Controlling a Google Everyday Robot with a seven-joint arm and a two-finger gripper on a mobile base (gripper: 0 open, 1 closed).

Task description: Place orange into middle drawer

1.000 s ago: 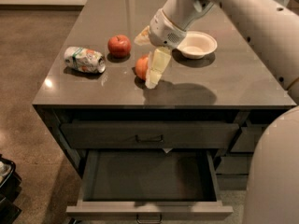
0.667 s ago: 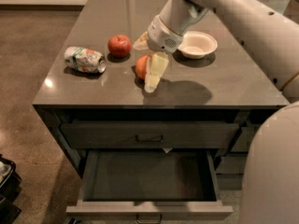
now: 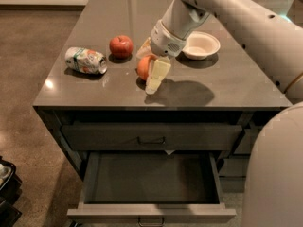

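The orange (image 3: 143, 66) rests on the grey countertop (image 3: 227, 86), just right of a darker red apple (image 3: 121, 46). My gripper (image 3: 147, 72) reaches down from the upper right and sits around the orange, its cream near side covering the fruit's right half. The orange still touches the counter. The middle drawer (image 3: 151, 179) is pulled open below the counter's front edge; its shallow dark tray is bare. The same-width drawer front above it (image 3: 151, 137) is closed.
A crushed can (image 3: 85, 60) lies on its side at the counter's left. A white bowl (image 3: 201, 45) stands behind my arm at the right. Narrower drawers (image 3: 246, 141) sit right of the stack. My white body (image 3: 277, 174) fills the lower right.
The gripper has settled a little lower and closer around the orange. The orange, apple, can and bowl have not moved. The drawer stays open.
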